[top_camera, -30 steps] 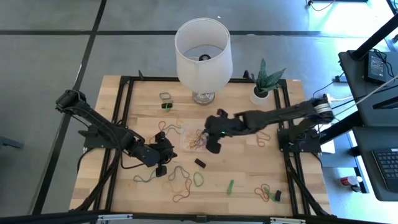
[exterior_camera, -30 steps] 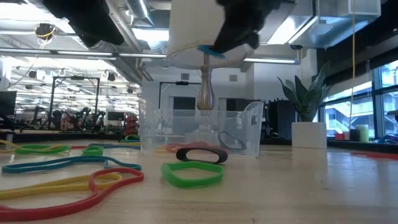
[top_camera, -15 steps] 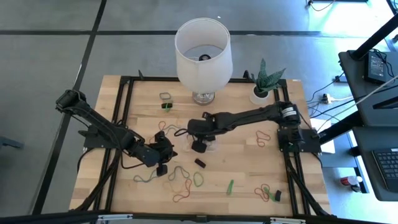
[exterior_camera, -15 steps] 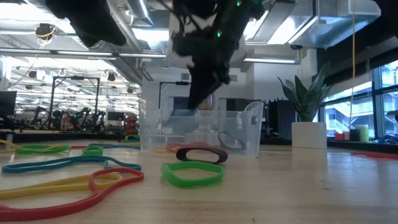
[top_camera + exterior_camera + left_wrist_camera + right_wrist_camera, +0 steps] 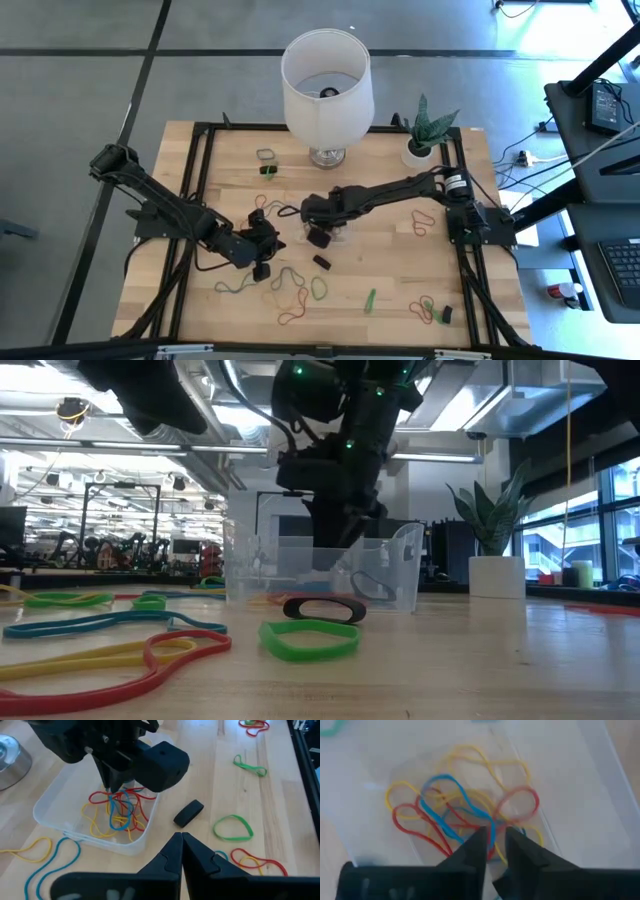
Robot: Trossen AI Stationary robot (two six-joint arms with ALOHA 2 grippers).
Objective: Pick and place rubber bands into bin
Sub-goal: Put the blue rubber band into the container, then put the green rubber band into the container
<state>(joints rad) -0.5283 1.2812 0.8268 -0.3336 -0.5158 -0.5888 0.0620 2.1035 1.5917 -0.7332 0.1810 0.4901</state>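
The clear bin [image 5: 337,240] stands mid-table and holds a tangle of red, yellow and blue rubber bands [image 5: 450,805]. My right gripper [image 5: 318,236] reaches down into the bin [image 5: 50,815], its tips [image 5: 496,836] just over the pile with a narrow gap between them. A blue band [image 5: 470,807] runs into that gap. My left gripper [image 5: 181,839] hovers shut just left of the bin [image 5: 272,244], touching nothing. Loose bands lie flat on the wood: a black one [image 5: 189,813], a green one [image 5: 232,827] and a red-yellow one [image 5: 150,658]. My right gripper points down into the bin from above, and the blue band [image 5: 489,826] passes between its fingertips and lies spread on the pile. Whether the fingers touch it, I cannot tell.
A tall white lampshade on a metal foot [image 5: 327,80] stands behind the bin, and a white plant pot [image 5: 420,150] sits at the far right. More bands are scattered near the front edge [image 5: 292,300], [image 5: 425,308] and by the right rail [image 5: 423,222].
My right gripper has moved toward the table's left edge and gone down into the bin, taking a blue band with it from above the bin's rim to the pile inside.
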